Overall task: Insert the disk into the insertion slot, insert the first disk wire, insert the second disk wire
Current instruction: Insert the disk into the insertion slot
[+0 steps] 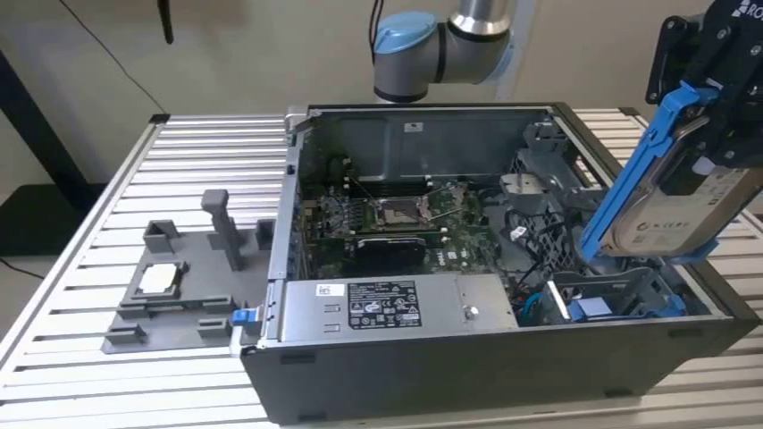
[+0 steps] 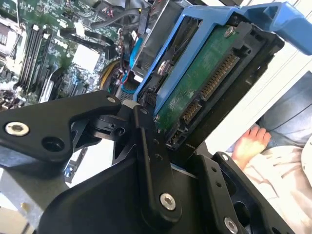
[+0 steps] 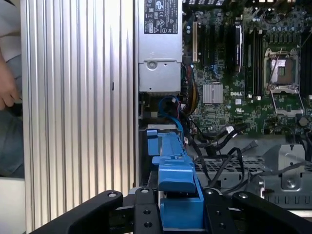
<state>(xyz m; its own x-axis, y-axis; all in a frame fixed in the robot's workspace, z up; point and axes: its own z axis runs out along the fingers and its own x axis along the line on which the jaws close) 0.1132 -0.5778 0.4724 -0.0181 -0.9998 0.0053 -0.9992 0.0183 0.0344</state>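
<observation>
In the exterior view my gripper (image 1: 706, 156) hangs at the right, above the open computer case (image 1: 477, 366), shut on the disk (image 1: 674, 214). The disk is a silver drive with a white label in a blue carrier (image 1: 644, 152), held upright. Its lower end is just above the insertion slot (image 1: 614, 299), a grey cage with blue fittings in the case's near right corner. The second wrist view shows the disk's green circuit side (image 2: 204, 83) between my black fingers (image 2: 146, 141). In the first wrist view the blue carrier (image 3: 176, 190) sits over the insertion slot (image 3: 152, 141).
Inside the case lie a grey power-supply box (image 1: 394, 304), a motherboard with a CPU socket (image 1: 394, 212) and loose black cables (image 1: 537, 232). A grey fixture (image 1: 179, 286) stands on the slatted table at the exterior view's left. A person's hand (image 2: 251, 141) is near the case.
</observation>
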